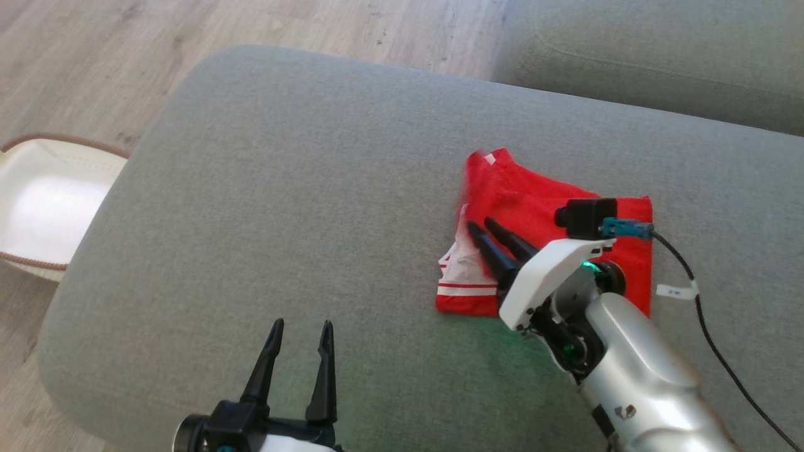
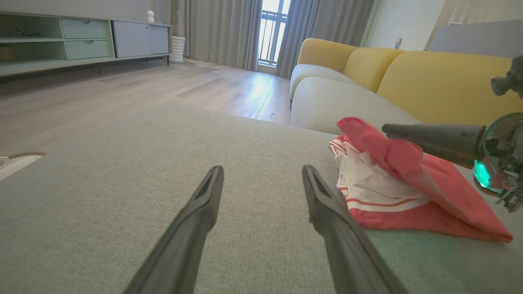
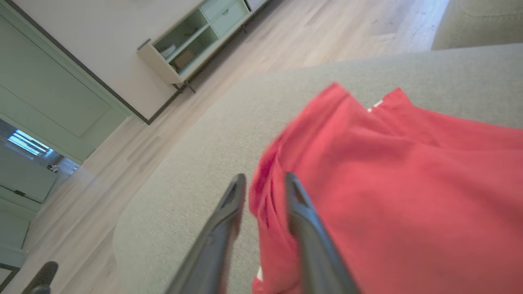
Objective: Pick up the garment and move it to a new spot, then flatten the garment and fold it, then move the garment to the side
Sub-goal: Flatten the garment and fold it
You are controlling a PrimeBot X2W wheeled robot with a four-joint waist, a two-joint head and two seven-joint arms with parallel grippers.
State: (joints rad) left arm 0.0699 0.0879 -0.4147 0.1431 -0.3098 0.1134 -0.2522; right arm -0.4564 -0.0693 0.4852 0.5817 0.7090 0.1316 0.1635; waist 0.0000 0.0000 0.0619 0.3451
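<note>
though garment [image 3: 388, 183] edge between right gripper [image 3: 264, 179] fingers, grip blurred

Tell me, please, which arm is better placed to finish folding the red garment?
Right. The right gripper sits over the red garment, fingers opening around a raised fold; the left gripper hangs open over bare grey cushion, beside the cloth.

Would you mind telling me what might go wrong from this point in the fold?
The right gripper has only a thin, blurred edge of the garment between its fingers; it may slip and the fold fall open. The white panel is bunched underneath, so creases could be folded in. The left gripper hovers open, pinning nothing.
</note>
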